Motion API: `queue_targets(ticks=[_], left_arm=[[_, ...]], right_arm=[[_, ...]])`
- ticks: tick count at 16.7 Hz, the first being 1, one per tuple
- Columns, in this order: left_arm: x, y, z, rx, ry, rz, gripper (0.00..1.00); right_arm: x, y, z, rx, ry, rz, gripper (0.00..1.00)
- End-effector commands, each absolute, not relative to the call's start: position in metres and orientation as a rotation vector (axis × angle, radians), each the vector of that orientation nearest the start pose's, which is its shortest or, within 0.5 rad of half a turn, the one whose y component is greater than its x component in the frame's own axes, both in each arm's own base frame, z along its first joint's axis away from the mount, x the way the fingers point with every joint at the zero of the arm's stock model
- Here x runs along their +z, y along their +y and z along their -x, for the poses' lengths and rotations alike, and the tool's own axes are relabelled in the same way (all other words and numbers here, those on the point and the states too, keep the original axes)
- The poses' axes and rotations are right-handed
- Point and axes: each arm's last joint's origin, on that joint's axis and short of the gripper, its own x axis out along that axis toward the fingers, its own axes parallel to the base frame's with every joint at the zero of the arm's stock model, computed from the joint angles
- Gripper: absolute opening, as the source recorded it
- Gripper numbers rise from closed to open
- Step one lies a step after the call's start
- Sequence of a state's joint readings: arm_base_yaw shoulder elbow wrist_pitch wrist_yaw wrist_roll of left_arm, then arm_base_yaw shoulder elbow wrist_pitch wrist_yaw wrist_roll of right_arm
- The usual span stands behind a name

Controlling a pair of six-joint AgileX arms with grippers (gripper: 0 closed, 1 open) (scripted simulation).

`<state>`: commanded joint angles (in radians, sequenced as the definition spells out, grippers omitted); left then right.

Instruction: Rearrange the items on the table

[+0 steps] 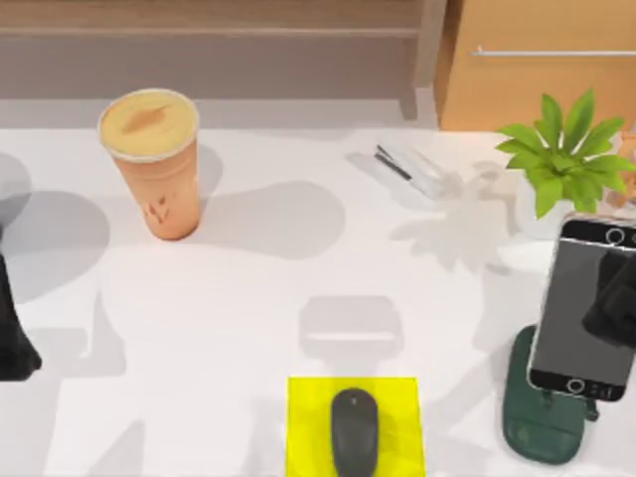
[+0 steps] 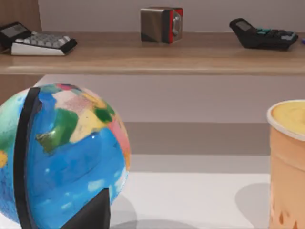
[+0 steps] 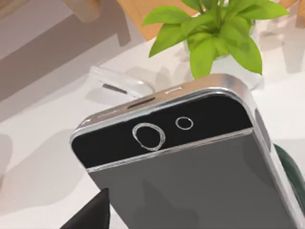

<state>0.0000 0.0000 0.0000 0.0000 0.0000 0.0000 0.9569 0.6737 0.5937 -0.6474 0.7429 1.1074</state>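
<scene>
**Phone placement, right arm.** My right end effector (image 1: 610, 298) is by the phone's screen but does not hold it. One dark finger (image 3: 90, 215) shows beside the screen in the right wrist view. The phone is tilted, screen up, its lower end directly over the dark green stand (image 1: 542, 429). I cannot tell whether the two touch.

I judge the step in hand to be moving my open gripper away from the phone. To do it well:
- keep the fingers clear of the phone, as the glass and metal edges are likely slippery;
- back away slowly, so as not to shift the phone;
- close the gripper only once it is clear of the phone.

The right arm reaches in from beyond the stand, at the right edge of the surface (image 1: 248, 328).

Left of the stand, the mouse (image 1: 355, 429) lies on a yellow pad (image 1: 308, 397). Behind the stand is the plant (image 1: 566, 154), close enough for the phone's top to brush. Farther back and to the left lies the stapler (image 1: 407, 167). Far left of the stand are the cup (image 1: 154, 164) and my parked left end effector (image 1: 12, 338).
</scene>
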Motion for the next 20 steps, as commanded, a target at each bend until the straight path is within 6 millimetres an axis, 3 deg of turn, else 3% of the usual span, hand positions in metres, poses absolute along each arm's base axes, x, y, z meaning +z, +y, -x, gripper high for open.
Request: queue_targets(ticks=[4,9,16,20], left_arm=[[0.16,-0.001,-0.106,0.0,0.0,0.0,1.0],[0.16,-0.001,-0.106,0.0,0.0,0.0,1.0],[0.16,-0.001,-0.106,0.0,0.0,0.0,1.0],[0.16,-0.001,-0.106,0.0,0.0,0.0,1.0]], right_arm=[[0.236,0.061,-0.095,0.027,0.389,-0.563,1.0],[0.213,0.028,-0.094,0.052,0.163,-0.396,1.0],[0.173,0.004,-0.103,0.005,0.007,-0.074,1.0],[0.16,-0.001,-0.106,0.0,0.0,0.0,1.0]])
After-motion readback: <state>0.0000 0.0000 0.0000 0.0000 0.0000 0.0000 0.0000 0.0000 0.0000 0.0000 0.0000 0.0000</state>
